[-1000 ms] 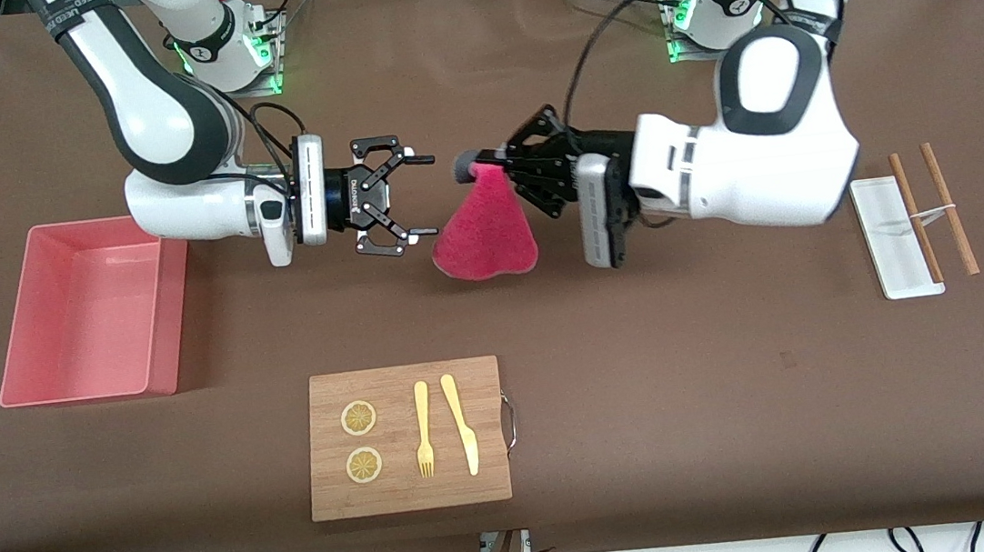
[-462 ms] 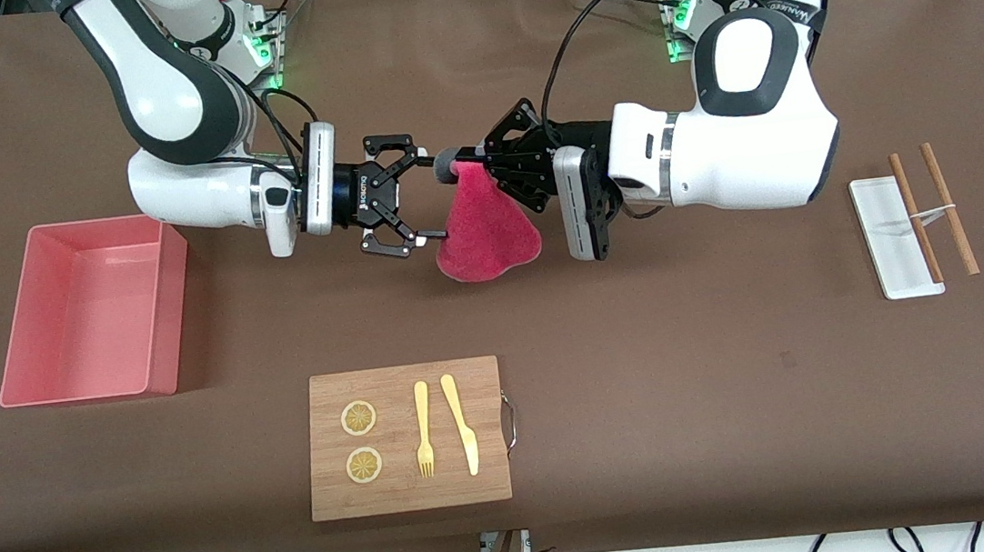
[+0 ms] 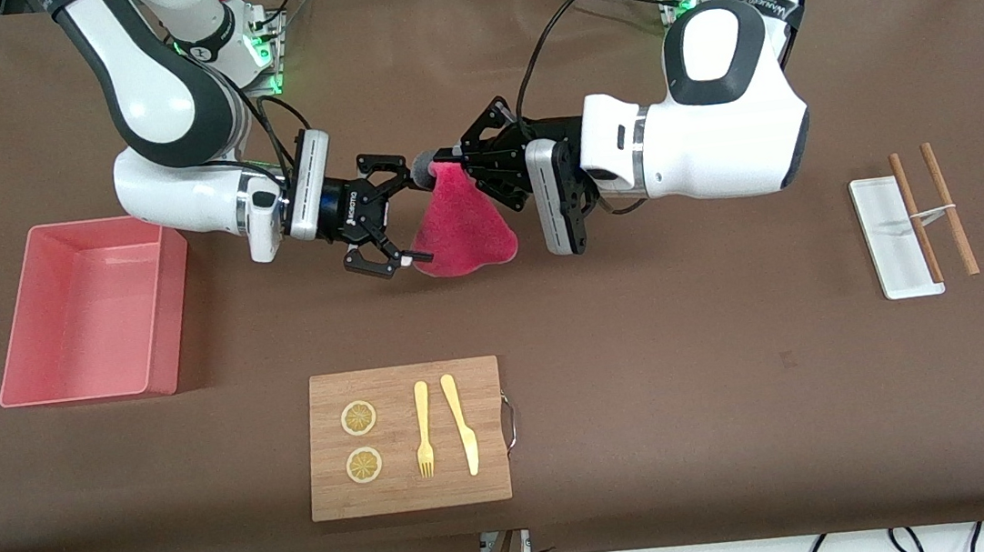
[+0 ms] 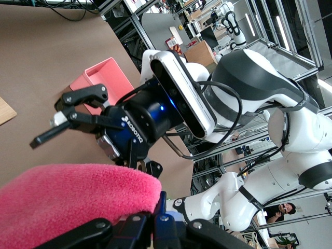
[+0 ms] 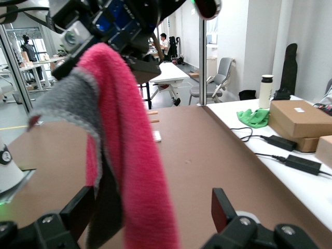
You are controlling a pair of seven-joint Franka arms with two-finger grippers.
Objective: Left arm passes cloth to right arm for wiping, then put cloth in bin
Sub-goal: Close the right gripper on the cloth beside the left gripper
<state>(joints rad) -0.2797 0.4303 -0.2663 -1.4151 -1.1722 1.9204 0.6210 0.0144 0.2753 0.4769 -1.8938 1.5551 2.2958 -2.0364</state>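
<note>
Closing the gap is basically what's happened over the last second: the left arm (image 3: 698, 145) has swung in from its end of the table and the right arm (image 3: 166, 136) has stayed about where it was, just turning its claw a little, so the two claws are now nose to nose over bare table, well apart from the pink bin (image 3: 89, 309) sitting at the right arm's end. The crimson cloth (image 3: 460, 229) hangs from the left gripper (image 3: 444, 164), which stays clamped on its top corner, the rest draping down below the claw in a cone. The right gripper (image 3: 398, 213) has its fingers spread wide, and where a second ago the cloth hung clear of them, they now straddle its edge; the right wrist view shows cloth right between the open fingers (image 5: 78, 210). So I'd say the handover is lined up but not done: nothing's pinched on the right side yet. Next is probably the right claw squeezing, then the left letting go. Wiping and binning are still ahead.
</note>
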